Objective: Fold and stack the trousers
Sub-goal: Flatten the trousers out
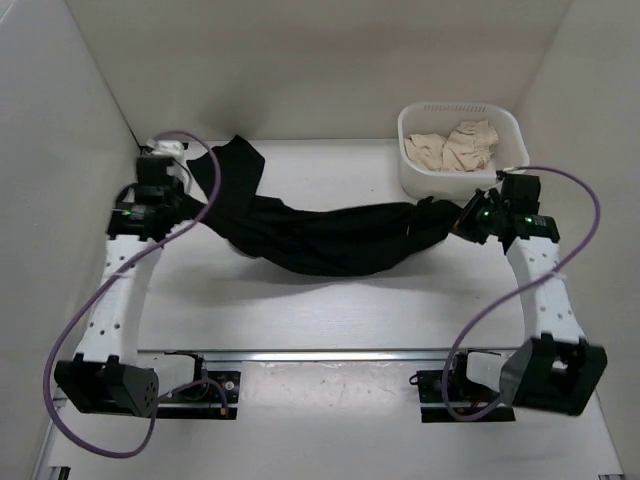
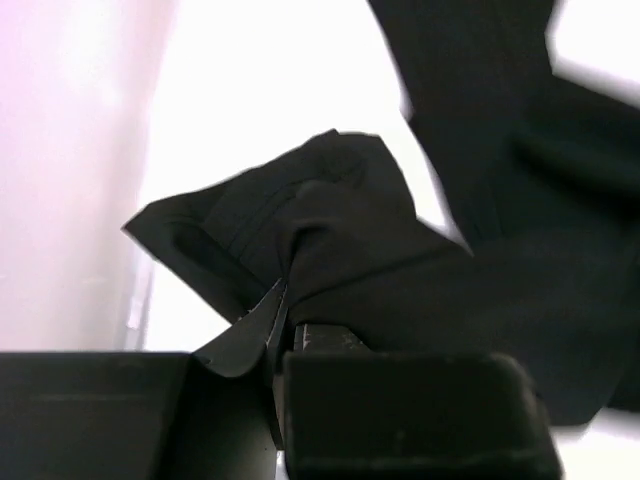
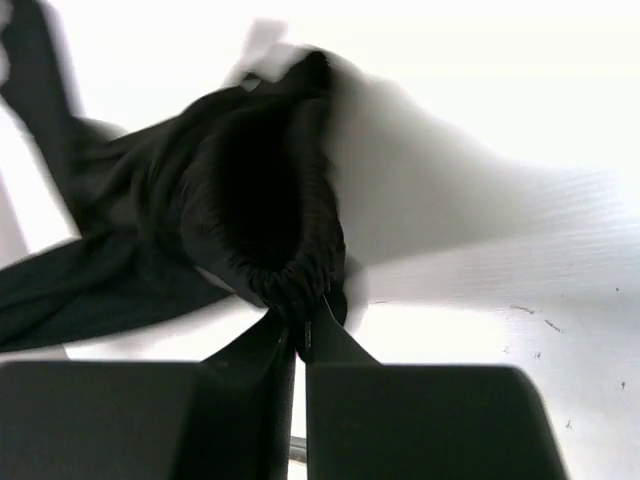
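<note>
The black trousers (image 1: 320, 238) hang stretched between my two grippers, sagging onto the white table in the middle. My left gripper (image 1: 192, 205) is shut on the leg end, with a loose flap lying toward the back. In the left wrist view the jaws (image 2: 283, 318) pinch bunched black fabric (image 2: 340, 250). My right gripper (image 1: 462, 215) is shut on the gathered elastic waistband, seen in the right wrist view (image 3: 305, 318) as a puckered black opening (image 3: 255, 215).
A white basket (image 1: 505, 125) with beige garments (image 1: 455, 147) stands at the back right, close behind my right gripper. White walls close in on the left, right and back. The arm bases and a metal rail (image 1: 330, 353) run along the near edge.
</note>
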